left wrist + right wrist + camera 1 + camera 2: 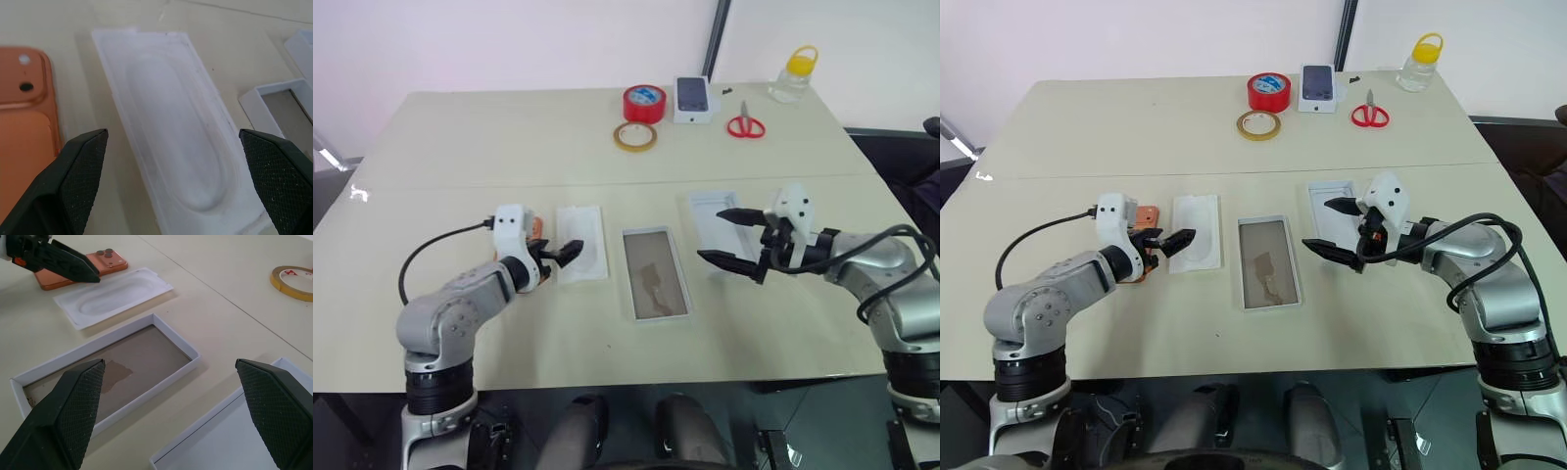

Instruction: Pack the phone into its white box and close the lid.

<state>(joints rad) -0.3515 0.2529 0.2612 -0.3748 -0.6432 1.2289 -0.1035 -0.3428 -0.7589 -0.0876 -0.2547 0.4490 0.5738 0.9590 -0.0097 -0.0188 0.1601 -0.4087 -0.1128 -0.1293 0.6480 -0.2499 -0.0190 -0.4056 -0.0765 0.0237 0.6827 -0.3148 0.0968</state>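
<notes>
Head views. Cream table carrying, in a row across mid-frame: the phone, orange, left of centre and largely behind the left hand; a flat white insert with an oval recess just right of it; the white box, open, tan floor showing, at centre; the lid, all white, right of centre, partly behind the right hand. Left hand: fingers apart, empty, tips over the insert's left edge. Right hand: fingers wide apart, empty, above the lid's left part. Far edge, upper centre of frame: red tape roll, tan tape ring, small printed box, red scissors, clear jar with yellow cap.

Left wrist view. Two black fingertips at the lower corners, set well apart, nothing between them but the insert lying on the table. Phone at the left edge of the frame, camera lenses visible. Corner of the white box at right.

Right wrist view. Fingertips spread wide at the lower corners, holding nothing. White box in mid-frame, empty. Lid corner at lower right. Insert and phone at upper left, the left hand above them. Tape ring at upper right.
</notes>
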